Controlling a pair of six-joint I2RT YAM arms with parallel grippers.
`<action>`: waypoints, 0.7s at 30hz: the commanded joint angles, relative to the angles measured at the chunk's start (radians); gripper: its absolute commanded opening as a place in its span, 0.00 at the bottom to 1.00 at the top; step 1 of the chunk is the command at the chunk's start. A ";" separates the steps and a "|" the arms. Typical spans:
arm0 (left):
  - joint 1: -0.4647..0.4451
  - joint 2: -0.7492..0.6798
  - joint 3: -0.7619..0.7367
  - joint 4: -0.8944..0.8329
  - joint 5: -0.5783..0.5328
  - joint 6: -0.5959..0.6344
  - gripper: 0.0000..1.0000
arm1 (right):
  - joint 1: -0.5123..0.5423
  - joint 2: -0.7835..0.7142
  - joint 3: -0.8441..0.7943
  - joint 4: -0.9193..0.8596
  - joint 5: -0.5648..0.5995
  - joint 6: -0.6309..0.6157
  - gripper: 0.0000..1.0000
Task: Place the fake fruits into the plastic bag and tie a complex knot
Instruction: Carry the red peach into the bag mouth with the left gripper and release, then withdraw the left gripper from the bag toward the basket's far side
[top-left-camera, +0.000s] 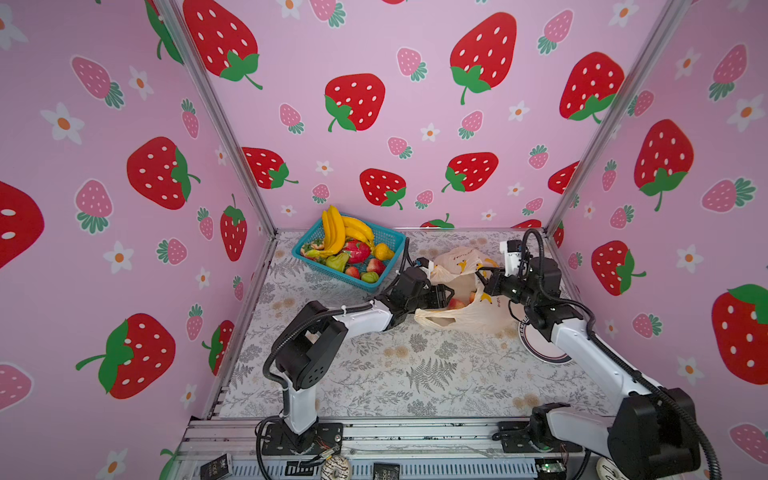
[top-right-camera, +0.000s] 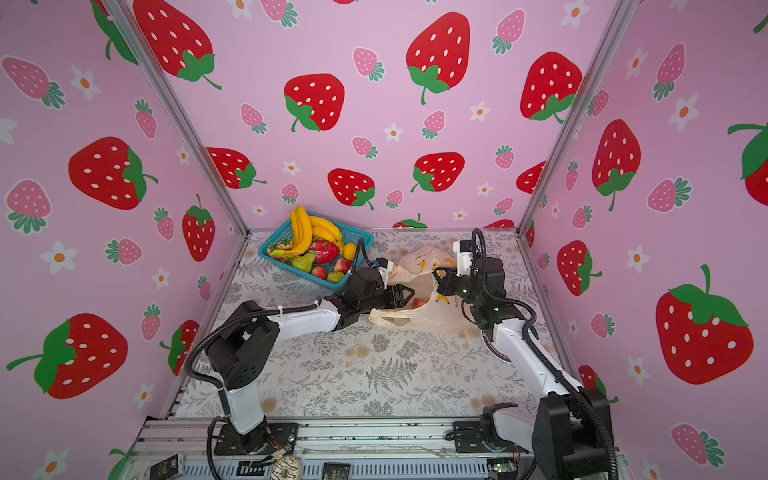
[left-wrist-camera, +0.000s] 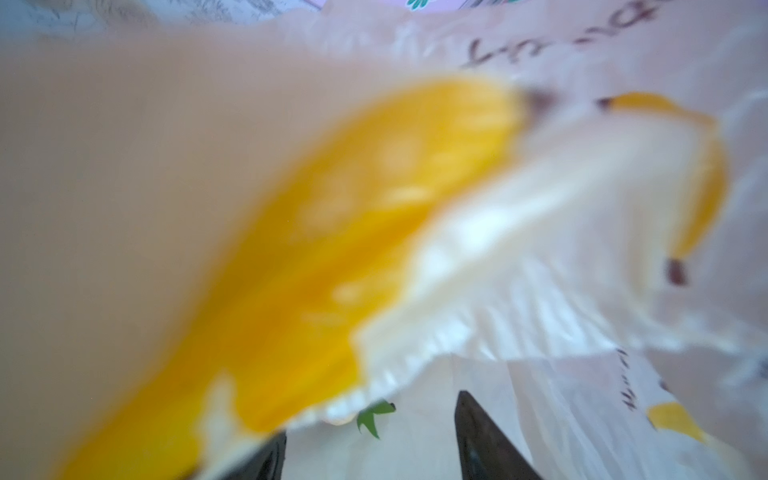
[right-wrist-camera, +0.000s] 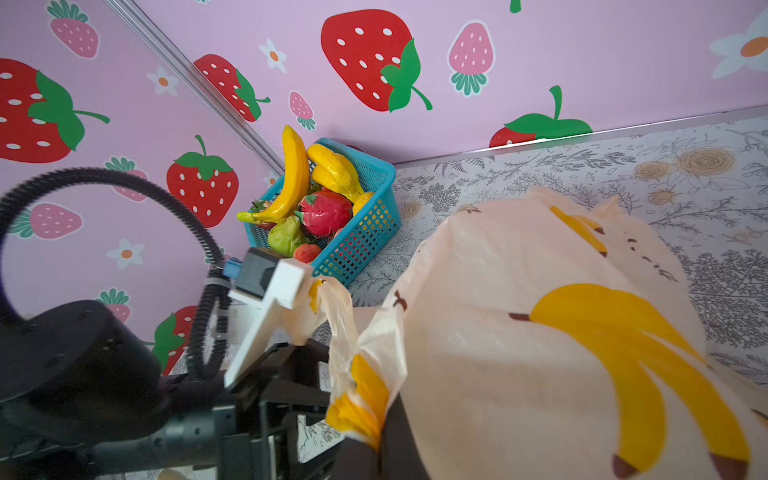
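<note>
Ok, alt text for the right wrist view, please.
The peach plastic bag with banana prints fills much of the view, its bunched rim pinched in the right gripper. Beyond it, a teal basket of fake fruits sits in the wall corner; the left arm reaches toward the bag's mouth.

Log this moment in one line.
left claw: open in plastic bag mouth | right claw: shut on bag rim | red fruit in bag | other fake fruits in basket | no knot

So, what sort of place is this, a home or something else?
Most likely a staged robot test booth, not a home: pink strawberry-print wall panels held in a metal frame, a left arm and right arm bolted to a front rail, and fake fruits in a basket.
</note>
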 joint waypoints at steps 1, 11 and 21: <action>0.040 -0.122 -0.078 -0.019 0.081 0.105 0.65 | 0.004 -0.022 -0.003 0.014 0.020 -0.016 0.00; 0.149 -0.550 -0.272 -0.180 -0.210 0.287 0.65 | 0.004 -0.016 -0.002 0.014 0.023 -0.016 0.00; 0.553 -0.466 -0.078 -0.362 -0.347 0.139 0.71 | 0.004 -0.024 0.000 0.013 0.016 -0.013 0.00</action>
